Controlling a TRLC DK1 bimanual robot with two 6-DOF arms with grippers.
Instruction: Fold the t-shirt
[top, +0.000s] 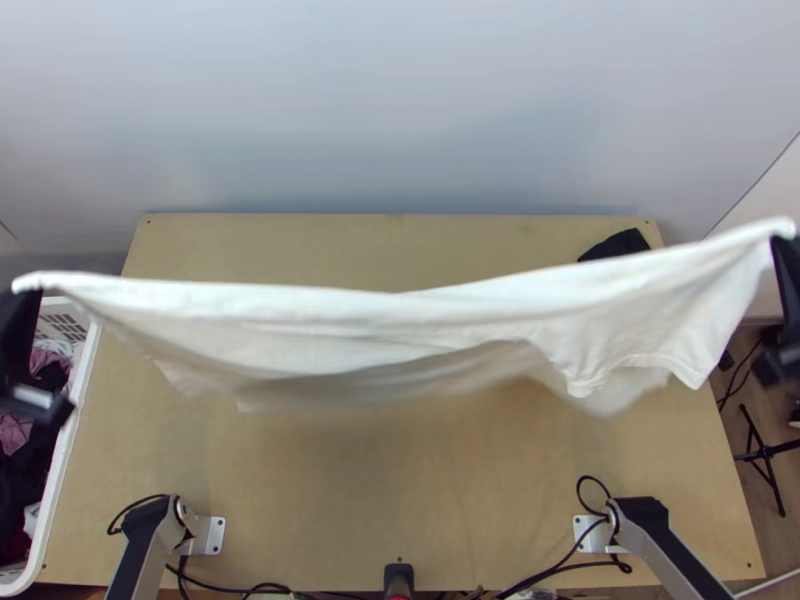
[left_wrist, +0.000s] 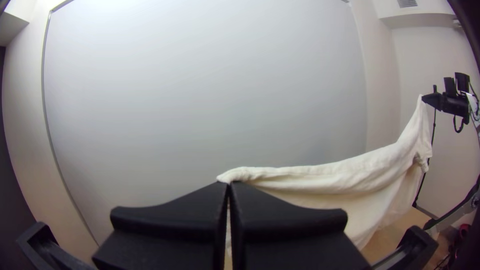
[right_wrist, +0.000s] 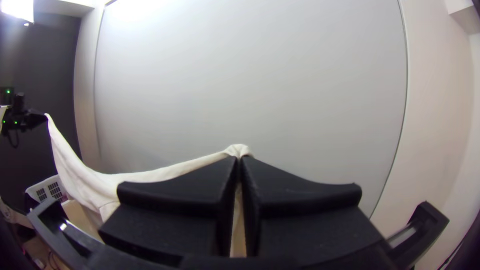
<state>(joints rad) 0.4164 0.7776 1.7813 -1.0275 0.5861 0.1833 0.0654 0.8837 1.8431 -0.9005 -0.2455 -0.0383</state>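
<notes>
White t-shirt (top: 330, 320), stretched side to side above the light wooden table (top: 400, 500), with a long axis running from one claw to the other, roughly along the table's far edge. Slightly skewed in the top view: higher up the picture at the right end than at the left. Gathered into a thick band along the top, dipping in the middle; loose in hanging folds underneath, with sleeve-like or hem-like flaps toward the right end. Clear of the wood at the bottom.

At one end of the t-shirt, the left claw (left_wrist: 228, 184), closed, pinching a corner of fabric at the tips. At the opposite end, the right claw (right_wrist: 240, 159), also closed, on a small peak of cloth. Neither arm nearer than the other: one corner for each, with the whole span between.

Probably an opening step, to spread before folding; no finished fold to be made out. Next, most likely, a lowering onto the wood, best done by both sides together, keeping that long axis level and square to the far edge. At risk otherwise: a slanted landing, or a bunched underside.

Farther out, dark cloth (top: 620, 243) at the table's far right corner, and a white basket (top: 66, 450) of clothes beside the left edge.
</notes>
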